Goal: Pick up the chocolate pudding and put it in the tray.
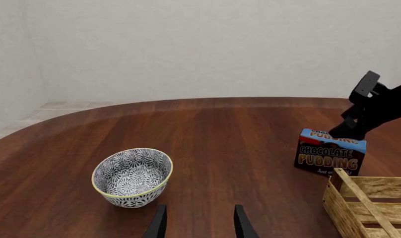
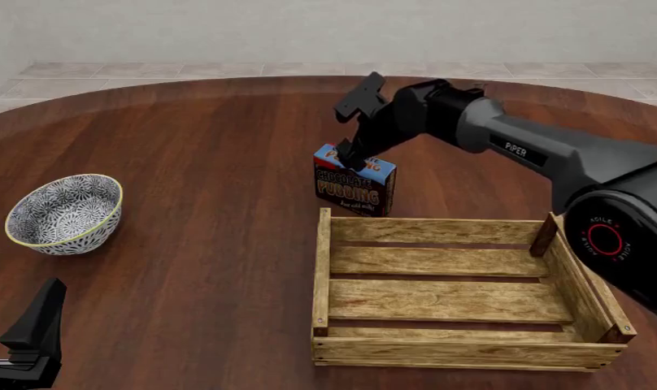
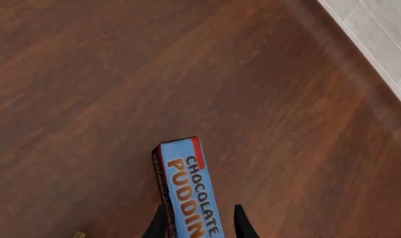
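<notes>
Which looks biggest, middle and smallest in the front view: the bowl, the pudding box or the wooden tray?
1. tray
2. bowl
3. chocolate pudding, which stands farther back, so it looks a little smaller.

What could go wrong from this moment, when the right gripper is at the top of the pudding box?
1. The right gripper straddles only the top edge of the chocolate pudding, so the box may slip or tip.
2. The box stands close to the far wall of the tray; a low lift could knock it against the slats.
3. The left gripper is open and idle, no hazard.
</notes>
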You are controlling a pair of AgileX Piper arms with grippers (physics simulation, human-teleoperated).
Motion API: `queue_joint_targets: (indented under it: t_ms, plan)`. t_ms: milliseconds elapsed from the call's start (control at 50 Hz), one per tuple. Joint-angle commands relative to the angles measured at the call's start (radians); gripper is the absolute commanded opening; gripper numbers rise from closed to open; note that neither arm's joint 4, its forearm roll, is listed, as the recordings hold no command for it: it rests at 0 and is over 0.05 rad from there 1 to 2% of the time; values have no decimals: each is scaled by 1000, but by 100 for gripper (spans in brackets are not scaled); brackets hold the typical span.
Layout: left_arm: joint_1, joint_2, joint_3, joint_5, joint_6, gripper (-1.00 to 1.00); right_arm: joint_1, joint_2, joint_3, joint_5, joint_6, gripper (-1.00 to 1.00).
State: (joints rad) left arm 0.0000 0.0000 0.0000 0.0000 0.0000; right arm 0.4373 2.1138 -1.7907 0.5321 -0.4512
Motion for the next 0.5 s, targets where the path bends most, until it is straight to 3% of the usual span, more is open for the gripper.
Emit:
queue_joint_targets:
  t_ms: [20,500]
  plan:
    - [0,0,0,0,0,100,3,4,4,-5,6,100]
    - [0,0,0,0,0,100,2,17,22,-19,16,100]
